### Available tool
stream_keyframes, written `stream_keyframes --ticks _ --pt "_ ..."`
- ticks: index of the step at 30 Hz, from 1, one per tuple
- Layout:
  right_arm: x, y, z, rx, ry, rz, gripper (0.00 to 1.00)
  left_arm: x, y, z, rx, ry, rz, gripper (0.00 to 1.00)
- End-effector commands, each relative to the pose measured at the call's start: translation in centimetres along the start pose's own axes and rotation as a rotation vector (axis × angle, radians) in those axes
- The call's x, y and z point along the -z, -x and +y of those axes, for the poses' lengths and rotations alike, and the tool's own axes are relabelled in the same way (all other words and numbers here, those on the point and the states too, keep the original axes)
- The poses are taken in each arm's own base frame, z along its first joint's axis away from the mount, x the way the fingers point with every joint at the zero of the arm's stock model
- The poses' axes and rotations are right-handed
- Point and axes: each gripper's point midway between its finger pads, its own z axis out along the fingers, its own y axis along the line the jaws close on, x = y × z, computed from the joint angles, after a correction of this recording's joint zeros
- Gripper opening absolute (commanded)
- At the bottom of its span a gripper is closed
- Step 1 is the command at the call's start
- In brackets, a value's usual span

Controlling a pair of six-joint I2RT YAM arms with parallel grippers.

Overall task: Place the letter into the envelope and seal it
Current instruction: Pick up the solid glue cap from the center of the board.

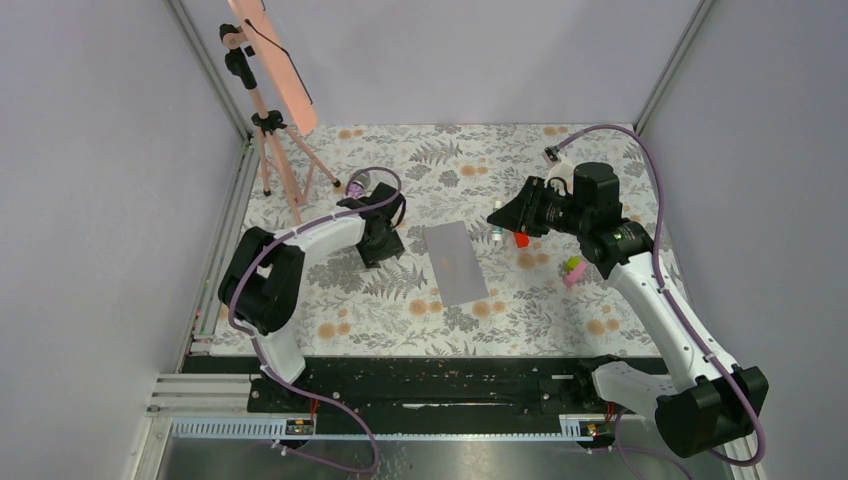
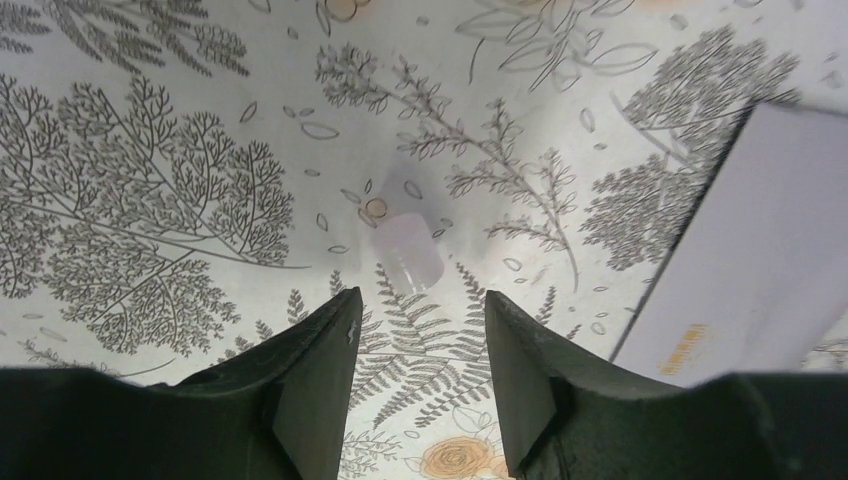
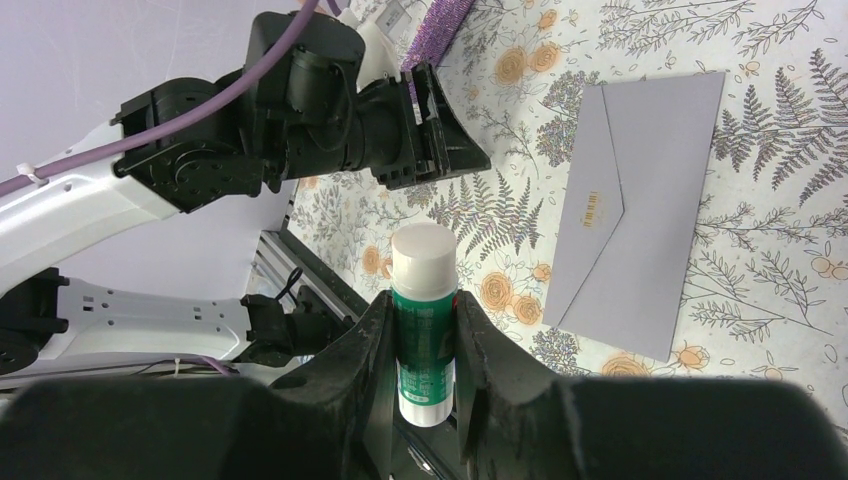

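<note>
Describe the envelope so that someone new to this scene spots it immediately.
Look at the floral table. Near its middle lies the envelope, flap folded down. It is the one flat grey-lilac rectangle; the small coloured objects right of it are chunky.

The left arm (image 1: 310, 235) and the right arm (image 1: 665, 310) each wore smooth white shells between bulky black joints. A purple braided cable (image 3: 440, 25) ran along each of them. The left gripper (image 2: 420, 310) had matte black, wedge-shaped fingers (image 2: 315, 380), faintly scuffed.
</note>
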Motion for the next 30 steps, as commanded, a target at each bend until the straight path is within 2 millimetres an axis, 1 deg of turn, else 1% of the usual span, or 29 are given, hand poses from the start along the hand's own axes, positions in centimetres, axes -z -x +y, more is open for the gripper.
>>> stream_keyframes --ticks 1,4,7,16,22,30 --pt "0.5 0.8 1.4 0.041 0.055 -0.028 0.00 0.6 2.1 -1.4 0.055 -0.093 -0.046 0.50" --pt "0.5 0.9 1.5 0.042 0.056 -0.030 0.00 0.1 2.5 -1.5 0.048 -0.110 -0.040 0.50" --pt "0.4 0.8 1.3 0.039 0.052 -0.028 0.00 -0.4 2.6 -1.5 0.038 -0.098 -0.024 0.49" --pt "0.3 0.8 1.1 0.035 0.047 -0.025 0.00 -1.2 1.2 -0.7 0.049 -0.072 0.023 0.46" --pt "0.2 0.8 1.1 0.033 0.046 -0.025 0.00 -2.2 0.7 -0.1 0.061 -0.044 0.031 0.37" --pt "0.3 0.7 1.1 0.031 0.043 -0.027 0.00 -3.1 0.6 0.5 0.051 -0.015 0.032 0.31"
